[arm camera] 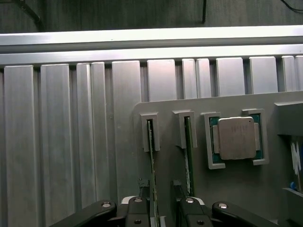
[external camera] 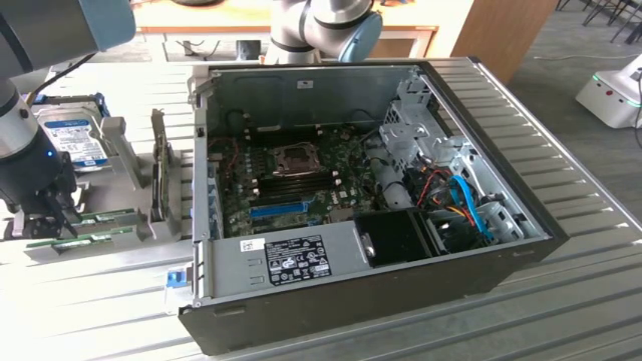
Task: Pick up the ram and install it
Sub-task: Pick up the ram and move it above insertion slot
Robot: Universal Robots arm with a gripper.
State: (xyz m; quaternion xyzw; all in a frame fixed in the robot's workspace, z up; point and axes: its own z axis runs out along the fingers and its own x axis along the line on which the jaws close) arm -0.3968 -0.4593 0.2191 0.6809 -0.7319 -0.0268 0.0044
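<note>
Two thin green ram sticks stand on edge in the slots of a grey holder [arm camera: 227, 189]. One ram stick [arm camera: 151, 156] runs down between my fingers, and the other ram stick [arm camera: 188, 156] lies just beside the right fingertip [arm camera: 185, 208]. My gripper [arm camera: 161, 213] is open, its jaws on either side of the first stick with a gap still showing. In the exterior view my gripper [external camera: 42, 224] hangs low over the holder at the far left, with the ram sticks [external camera: 95, 218] next to it. The open computer case [external camera: 482, 248] with its motherboard [external camera: 301, 177] fills the middle.
A processor chip [arm camera: 235, 138] sits in a pocket of the same holder. A hard drive [external camera: 71, 139] sits at the far left behind my arm, and a grey upright card [external camera: 161, 173] stands between the holder and the case. The base of my own arm [external camera: 321, 30] rises behind the case. A ribbed metal table [arm camera: 61, 142] lies underneath.
</note>
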